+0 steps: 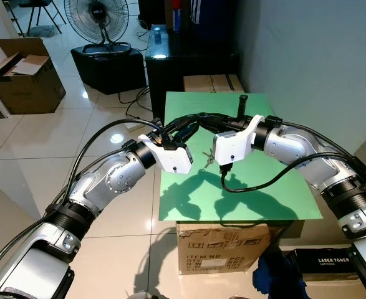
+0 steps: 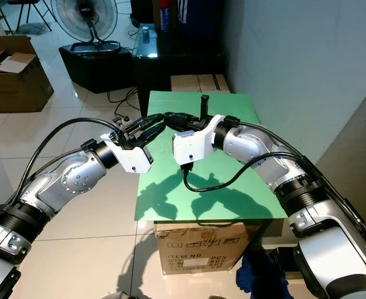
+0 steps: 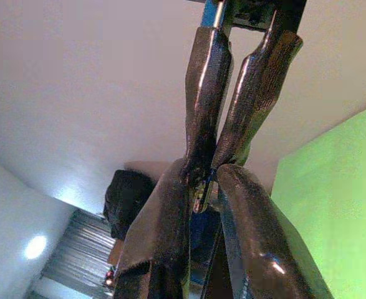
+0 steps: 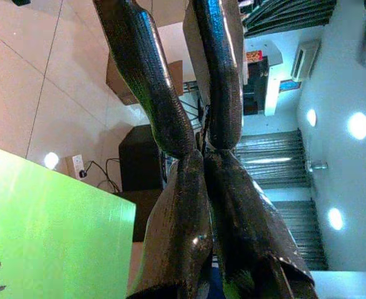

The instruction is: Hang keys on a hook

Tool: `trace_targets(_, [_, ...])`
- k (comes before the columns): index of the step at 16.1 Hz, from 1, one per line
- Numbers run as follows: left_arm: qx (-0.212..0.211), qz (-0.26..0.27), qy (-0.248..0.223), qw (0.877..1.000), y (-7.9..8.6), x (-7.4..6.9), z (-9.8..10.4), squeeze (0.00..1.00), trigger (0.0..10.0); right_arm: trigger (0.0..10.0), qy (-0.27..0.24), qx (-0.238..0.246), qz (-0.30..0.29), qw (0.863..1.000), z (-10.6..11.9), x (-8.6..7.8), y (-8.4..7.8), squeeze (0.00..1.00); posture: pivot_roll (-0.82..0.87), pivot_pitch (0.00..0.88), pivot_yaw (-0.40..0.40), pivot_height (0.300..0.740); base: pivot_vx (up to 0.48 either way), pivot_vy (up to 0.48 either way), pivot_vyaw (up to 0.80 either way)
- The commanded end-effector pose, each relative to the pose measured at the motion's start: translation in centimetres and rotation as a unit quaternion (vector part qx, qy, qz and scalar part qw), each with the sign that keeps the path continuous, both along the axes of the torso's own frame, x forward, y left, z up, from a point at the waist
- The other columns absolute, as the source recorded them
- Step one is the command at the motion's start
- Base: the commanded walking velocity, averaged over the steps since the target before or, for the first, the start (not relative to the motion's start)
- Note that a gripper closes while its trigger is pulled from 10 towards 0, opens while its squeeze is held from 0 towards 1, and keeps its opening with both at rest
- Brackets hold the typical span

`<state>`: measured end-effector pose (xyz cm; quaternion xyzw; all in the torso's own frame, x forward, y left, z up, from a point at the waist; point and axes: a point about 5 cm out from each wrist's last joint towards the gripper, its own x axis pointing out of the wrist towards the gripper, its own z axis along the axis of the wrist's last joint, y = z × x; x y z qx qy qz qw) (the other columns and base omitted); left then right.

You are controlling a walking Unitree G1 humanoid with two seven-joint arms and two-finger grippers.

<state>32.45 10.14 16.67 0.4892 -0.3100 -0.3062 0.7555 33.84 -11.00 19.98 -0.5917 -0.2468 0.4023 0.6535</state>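
- The right claw carried a single upright black post [image 1: 242, 104] over one green counter.
- Two claws met tip to tip above it, the left claw [image 1: 192, 123] and right claw [image 1: 202, 116], apparently passing something between them.
- Both claws' fingers were pressed together.
- One bunch of keys [image 1: 207, 159] lay on the counter below them.

Matt green sheet over the counter [image 1: 257, 199], smooth. Glossy pale tiles on the floor [image 1: 58, 137] — lamp glare mirrored. Brown cardboard box [image 1: 223, 246], printed, under the counter's front edge. Shiny black textured fingers [image 3: 207, 93]; silver metal arm shells, white plastic housings.
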Motion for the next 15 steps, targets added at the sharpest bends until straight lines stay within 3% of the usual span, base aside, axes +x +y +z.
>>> trace_targets(1, [-0.01,-0.004,-0.015,1.0,0.1,-0.02,0.96,0.0,3.6,10.0,0.0,-0.019,0.01,1.0,0.13,0.06,0.15,0.0,-0.13,0.0,0.037,0.74,0.0,0.0,0.0])
trace_targets(3, [-0.01,-0.002,-0.013,1.0,0.18,0.03,0.94,0.0,1.3,10.0,-0.001,-0.022,0.012,1.0,0.27,0.13,0.04,0.0,-0.13,0.0,0.037,0.74,0.0,0.0,0.0])
trace_targets(5, [-0.01,-0.001,-0.013,1.0,0.21,0.06,0.98,0.0,2.3,10.0,-0.001,-0.026,0.016,1.0,0.36,0.12,0.02,0.0,-0.13,0.0,0.036,0.74,0.0,0.0,0.0])
trace_targets(6, [-0.007,0.002,-0.017,1.0,0.26,0.11,0.98,0.0,4.9,10.0,-0.001,-0.029,0.018,0.999,0.35,0.11,0.0,0.0,-0.13,0.0,0.036,0.74,0.0,0.0,0.0])
trace_targets(7, [-0.006,0.005,-0.02,1.0,0.32,0.17,1.0,0.0,10.0,10.0,0.0,-0.032,0.02,0.999,0.36,0.09,-0.03,0.0,-0.13,0.0,0.034,0.74,0.0,0.0,0.0])
trace_targets(15, [-0.009,0.007,-0.027,1.0,0.34,0.24,1.27,0.0,10.0,10.0,0.004,-0.039,0.031,0.999,0.39,0.06,0.07,0.0,-0.13,0.0,0.034,0.74,0.0,0.0,0.0])
